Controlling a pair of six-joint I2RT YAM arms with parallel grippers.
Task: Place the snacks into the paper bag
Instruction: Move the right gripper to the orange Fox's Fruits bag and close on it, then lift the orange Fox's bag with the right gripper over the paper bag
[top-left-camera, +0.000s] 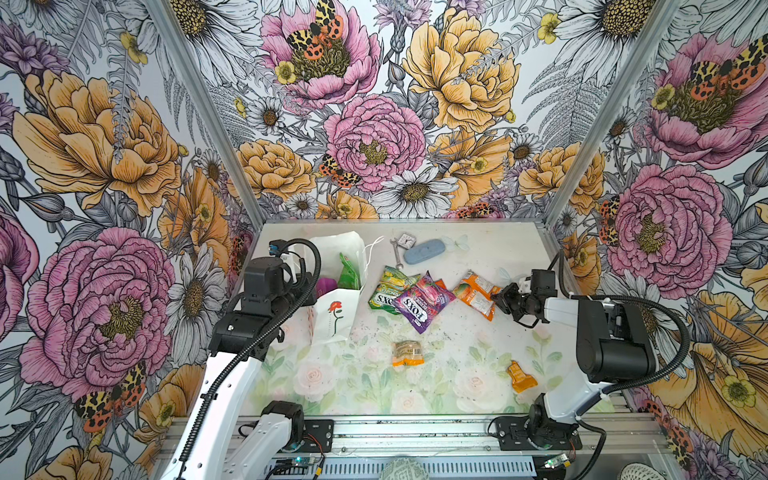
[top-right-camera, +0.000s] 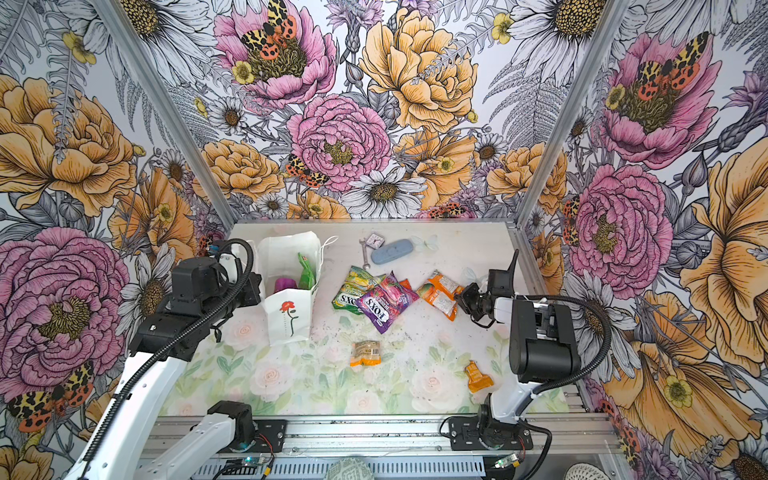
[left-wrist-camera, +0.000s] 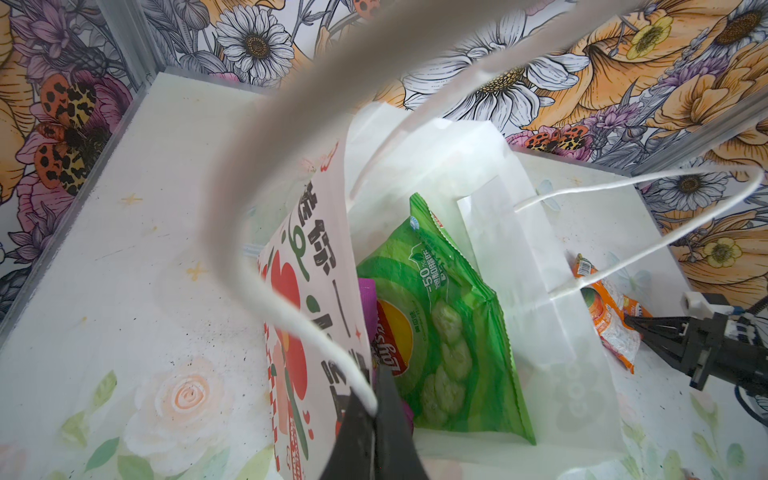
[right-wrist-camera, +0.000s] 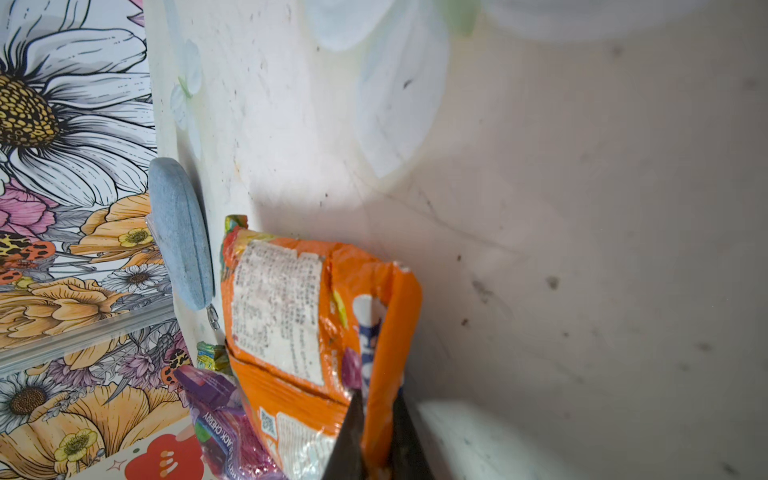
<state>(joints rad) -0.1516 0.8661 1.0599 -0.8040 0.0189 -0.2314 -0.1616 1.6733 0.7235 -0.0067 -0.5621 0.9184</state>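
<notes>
The white paper bag (top-left-camera: 332, 320) stands upright at the back left, red flower on its front. A green Lay's bag (left-wrist-camera: 440, 332) and a purple packet (top-left-camera: 326, 284) are inside it. My left gripper (left-wrist-camera: 376, 409) is shut on the bag's near cord handle (left-wrist-camera: 249, 174). Green (top-left-camera: 388, 289) and purple (top-left-camera: 424, 301) Fox's bags lie overlapped mid-table. To their right, my right gripper (right-wrist-camera: 378, 405) is shut on an edge of the orange packet (top-left-camera: 473, 293), which rests on the table. Two small orange packets (top-left-camera: 408, 353) (top-left-camera: 521, 377) lie nearer the front.
A metal wrench (top-left-camera: 397, 254), a small clock (top-left-camera: 405, 240) and a blue-grey oval case (top-left-camera: 424, 251) lie at the back of the table. Flowered walls close in the left, back and right sides. A metal rail runs along the front edge.
</notes>
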